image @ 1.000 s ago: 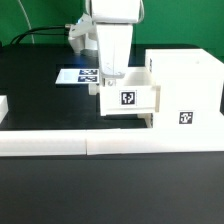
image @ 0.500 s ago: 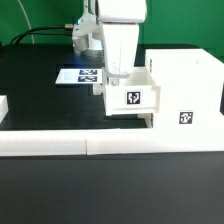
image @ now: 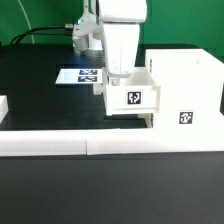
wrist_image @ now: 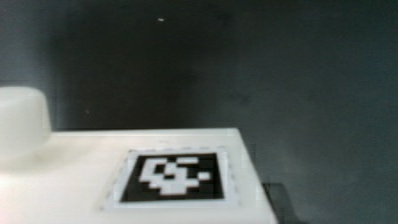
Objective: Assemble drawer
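The white housing (image: 185,88) of the drawer stands at the exterior view's right, with a tag on its front. A shallow white tray (image: 132,98) with a tag on its face sits against the housing's open side, partly inside it and held off the table. My gripper (image: 119,72) comes straight down onto the tray's left end wall and is shut on it. In the wrist view the tray's tagged surface (wrist_image: 173,177) fills the lower part, with a rounded white piece (wrist_image: 18,120) beside it. The fingertips are barely visible. The second tray is out of view.
The marker board (image: 78,76) lies on the black table behind the tray. A long low white border wall (image: 90,144) runs along the front. A white piece (image: 3,106) shows at the exterior view's left edge.
The gripper and the tray moved towards the exterior view's right, further into the housing, then stayed still in the last half second.
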Controlling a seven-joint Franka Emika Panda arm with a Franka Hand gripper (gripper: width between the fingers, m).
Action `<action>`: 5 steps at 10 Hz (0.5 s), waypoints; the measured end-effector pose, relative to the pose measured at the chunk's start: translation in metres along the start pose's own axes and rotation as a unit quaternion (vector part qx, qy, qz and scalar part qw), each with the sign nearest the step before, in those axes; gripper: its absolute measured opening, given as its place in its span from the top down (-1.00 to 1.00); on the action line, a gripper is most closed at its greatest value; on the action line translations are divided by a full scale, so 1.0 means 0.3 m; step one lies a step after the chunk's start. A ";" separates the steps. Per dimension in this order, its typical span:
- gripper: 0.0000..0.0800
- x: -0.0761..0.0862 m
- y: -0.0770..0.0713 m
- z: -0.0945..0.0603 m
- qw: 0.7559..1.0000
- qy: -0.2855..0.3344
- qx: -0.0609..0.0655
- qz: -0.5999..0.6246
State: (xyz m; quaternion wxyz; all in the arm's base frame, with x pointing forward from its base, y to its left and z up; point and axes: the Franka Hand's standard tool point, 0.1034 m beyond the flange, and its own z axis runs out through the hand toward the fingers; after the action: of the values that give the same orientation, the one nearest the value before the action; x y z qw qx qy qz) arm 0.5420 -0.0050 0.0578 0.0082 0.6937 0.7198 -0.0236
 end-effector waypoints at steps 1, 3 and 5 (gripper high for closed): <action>0.89 0.000 0.003 -0.001 1.000 -0.001 0.001 -0.002; 0.89 0.000 0.009 0.000 1.000 -0.002 0.003 -0.004; 0.89 0.000 0.012 0.003 1.000 -0.004 -0.006 -0.004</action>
State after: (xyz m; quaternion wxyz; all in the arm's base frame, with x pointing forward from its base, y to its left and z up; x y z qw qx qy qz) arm 0.5455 -0.0051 0.0568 0.0148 0.6907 0.7226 -0.0222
